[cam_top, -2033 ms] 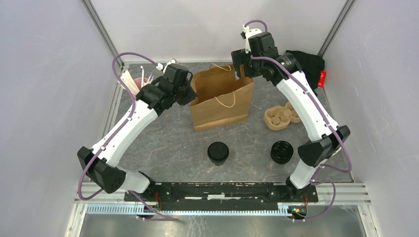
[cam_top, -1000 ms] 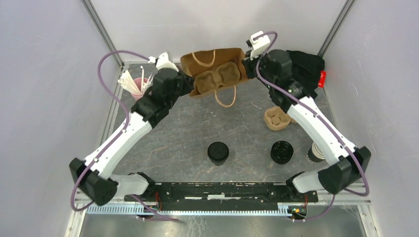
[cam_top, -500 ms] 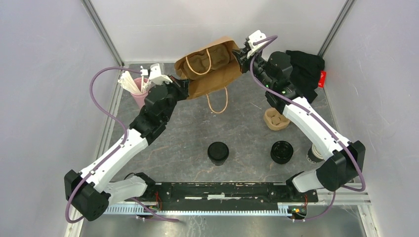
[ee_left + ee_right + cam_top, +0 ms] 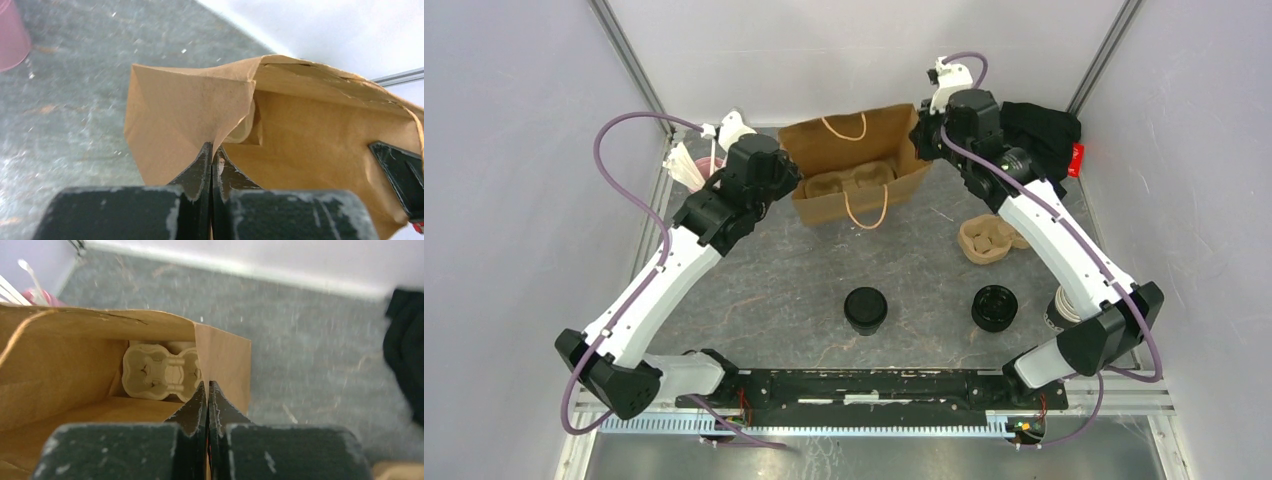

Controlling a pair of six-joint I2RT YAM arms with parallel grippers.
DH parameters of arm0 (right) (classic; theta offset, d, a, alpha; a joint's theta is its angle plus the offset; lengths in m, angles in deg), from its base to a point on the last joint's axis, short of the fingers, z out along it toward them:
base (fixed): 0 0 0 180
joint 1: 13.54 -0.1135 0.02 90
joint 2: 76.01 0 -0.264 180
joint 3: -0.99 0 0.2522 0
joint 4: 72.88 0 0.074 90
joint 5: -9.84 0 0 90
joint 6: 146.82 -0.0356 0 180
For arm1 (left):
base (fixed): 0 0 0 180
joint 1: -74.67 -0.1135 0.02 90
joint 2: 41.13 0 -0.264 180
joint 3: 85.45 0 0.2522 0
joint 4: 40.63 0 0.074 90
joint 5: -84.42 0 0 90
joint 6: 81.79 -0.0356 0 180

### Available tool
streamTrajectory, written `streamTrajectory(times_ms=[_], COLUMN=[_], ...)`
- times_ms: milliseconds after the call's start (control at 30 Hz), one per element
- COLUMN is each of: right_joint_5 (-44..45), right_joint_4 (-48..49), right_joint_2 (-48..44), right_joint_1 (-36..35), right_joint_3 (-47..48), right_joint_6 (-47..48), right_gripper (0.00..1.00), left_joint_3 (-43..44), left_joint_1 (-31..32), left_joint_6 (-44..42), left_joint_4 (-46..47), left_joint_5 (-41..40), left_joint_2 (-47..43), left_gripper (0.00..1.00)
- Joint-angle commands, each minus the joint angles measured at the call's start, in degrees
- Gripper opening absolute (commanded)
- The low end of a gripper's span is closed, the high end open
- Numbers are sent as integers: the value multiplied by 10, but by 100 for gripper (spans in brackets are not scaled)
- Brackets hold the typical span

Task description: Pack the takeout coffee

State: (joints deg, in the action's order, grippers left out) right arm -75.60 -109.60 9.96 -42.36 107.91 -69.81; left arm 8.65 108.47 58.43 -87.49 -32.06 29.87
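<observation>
The takeout coffee [image 4: 865, 308], a dark cup with a black dome lid, stands alone on the table's near middle, far from both grippers. At the back an open brown paper bag [image 4: 854, 150] is stretched between the grippers, with a pulp cup carrier [image 4: 849, 184] lying inside it. My left gripper [image 4: 790, 180] is shut on the bag's left rim. In the left wrist view the left gripper [image 4: 212, 150] pinches a fold of the bag [image 4: 190, 110]. My right gripper [image 4: 921, 138] is shut on the right rim. The right wrist view shows the right gripper [image 4: 207, 386] on the bag's edge [image 4: 220, 360], with the carrier [image 4: 160, 372] below it.
A squat stack of black lids [image 4: 994, 308] sits right of the coffee. A second pulp carrier [image 4: 986, 240] lies at the right. Paper cups [image 4: 1057, 312] peek out behind the right arm. A pink cup of stirrers [image 4: 699, 172] stands back left, a black cloth [image 4: 1046, 125] back right.
The bag was held up and tilted between both grippers; it has now come down and nearer, with its mouth open upward. Both grippers keep their hold on its rims.
</observation>
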Motion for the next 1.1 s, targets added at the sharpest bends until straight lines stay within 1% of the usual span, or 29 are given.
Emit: streamTrajectory(times_ms=[0, 133, 200, 267, 333, 433, 467, 500, 533, 567, 600, 633, 733, 767, 800, 833, 900, 967, 1067], right_joint_5=[53, 107, 125, 125, 117, 113, 114, 117, 117, 116, 117, 121, 124, 119, 91, 78, 46, 17, -21], right_joint_4=[-108, -148, -152, -153, -150, -153, -163, -176, -194, -216, -235, -257, -299, -307, -316, -319, -325, -320, -303], right_joint_2=[-15, -20, -28, -38, -49, -59, -60, -57, -55, -52, -50, -51, -80, -96, -158, -177, -217, -260, -322], right_joint_1=[-23, -56, -66, -69, -71, -71, -70, -70, -69, -69, -69, -68, -68, -68, -67, -68, -67, -67, -68], right_joint_3=[-24, -27, -39, -55, -72, -78, -65, -50, -27, -2, 18, 38, 73, 73, 46, 32, -9, -81, -189], right_joint_6=[-82, -105, -125, -149, -161, -156, -144, -132, -114, -97, -76, -58, -3, 9, 26, 24, 12, -2, -14], right_gripper=[3, 7, 12, 16, 22, 39, 45, 53, 61, 69, 75, 81, 93, 96, 98, 98, 98, 98, 98], left_joint_3=[23, 27, 17, 10, 6, 18, 23, 27, 30, 33, 36, 39, 48, 51, 60, 62, 68, 77, 91], left_joint_1=[-12, -17, -18, -20, -21, -21, -22, -22, -22, -22, -22, -22, -22, -22, -22, -22, -22, -22, -22], left_joint_6=[45, 36, 31, 30, 29, 24, 23, 21, 16, 13, 10, 7, -6, -13, -32, -36, -45, -47, -47], left_joint_4=[-81, -92, -94, -99, -101, -118, -123, -125, -125, -128, -132, -135, -144, -145, -147, -146, -148, -158, -182], left_joint_5=[-2, 5, 4, 6, 8, 11, 12, 15, 19, 21, 23, 24, 31, 36, 41, 43, 48, 50, 61], left_joint_2=[25, 37, 39, 39, 39, 45, 47, 48, 48, 46, 46, 44, 26, 17, -12, -19, -42, -60, -88], left_gripper=[2, 2, 2, 2, 6, 13, 16, 22, 28, 35, 43, 48, 64, 70, 82, 85, 89, 93, 95])
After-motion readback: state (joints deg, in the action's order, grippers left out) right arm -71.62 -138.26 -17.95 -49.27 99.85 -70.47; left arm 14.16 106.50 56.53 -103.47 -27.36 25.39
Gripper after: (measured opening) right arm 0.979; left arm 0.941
